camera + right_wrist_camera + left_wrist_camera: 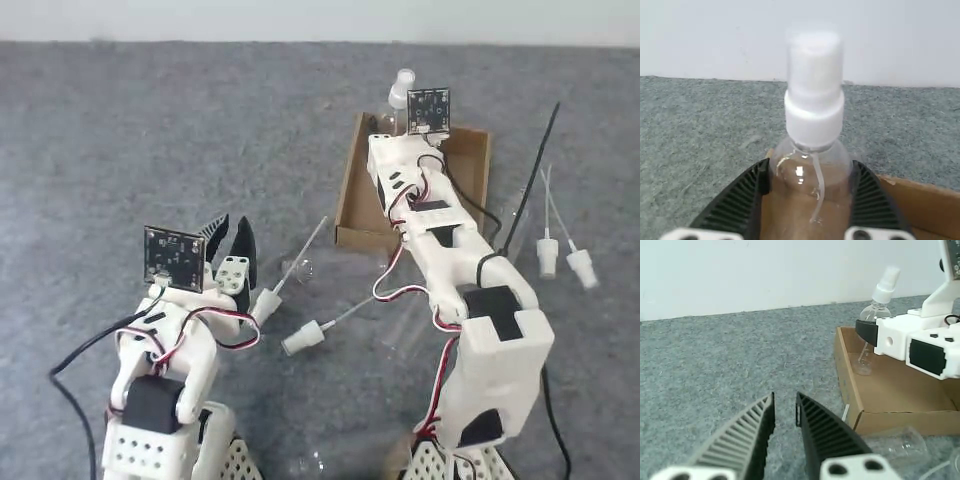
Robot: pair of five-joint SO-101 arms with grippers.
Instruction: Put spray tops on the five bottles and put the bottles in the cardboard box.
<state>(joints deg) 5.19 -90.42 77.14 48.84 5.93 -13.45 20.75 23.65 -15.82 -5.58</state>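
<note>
A clear bottle (805, 175) with a white spray top (814, 90) stands upright at the far corner of the cardboard box (350, 185). My right gripper (809, 166) is shut on the bottle's body, one finger on each side. In the left wrist view the same bottle (874, 315) shows in the box (890, 390), held by the right gripper (866, 332). My left gripper (230, 240) hangs open over the carpet to the left of the box, with nothing between its fingers (757, 432). Two loose spray tops (267, 302) (303, 338) lie next to the left arm.
Two more spray tops (547, 256) (582, 267) lie right of the right arm. A bare clear bottle (299, 268) lies on its side at the box's near corner, also in the left wrist view (900, 442). Grey carpet (150, 130) stretches away on the left.
</note>
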